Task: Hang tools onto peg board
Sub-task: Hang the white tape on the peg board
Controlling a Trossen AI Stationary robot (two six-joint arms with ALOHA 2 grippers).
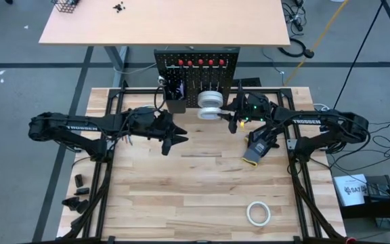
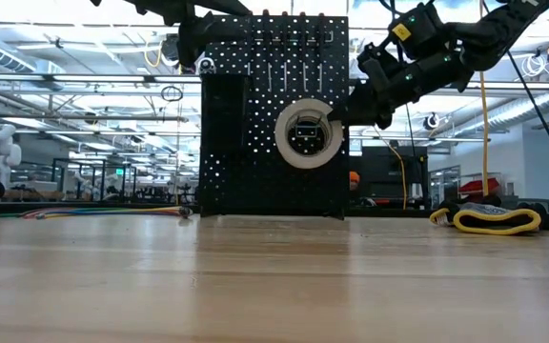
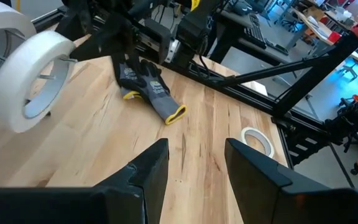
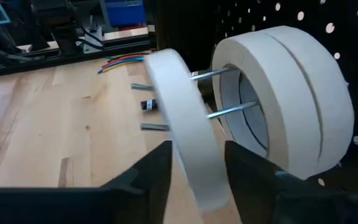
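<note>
Item: third tape roll (image 4: 185,130), threaded on the twin wire hook (image 4: 229,112) of the peg board (image 1: 196,64), just outside two rolls (image 4: 291,118) seated against the panel. Right gripper (image 4: 197,165): fingers parted around the roll's rim, no pinch evident. Left gripper (image 3: 194,168): spread, empty, idle mid-table. Step judged: release after hanging. Next required: straight withdrawal, then the fourth roll (image 1: 258,213) lying near the table's front edge.

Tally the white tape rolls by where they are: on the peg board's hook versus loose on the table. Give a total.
White tape rolls on the peg board hook: 3, two pushed back and one near the hook's tip, between the right gripper's fingers
White tape rolls lying flat on the table: 1
Total: 4
</note>
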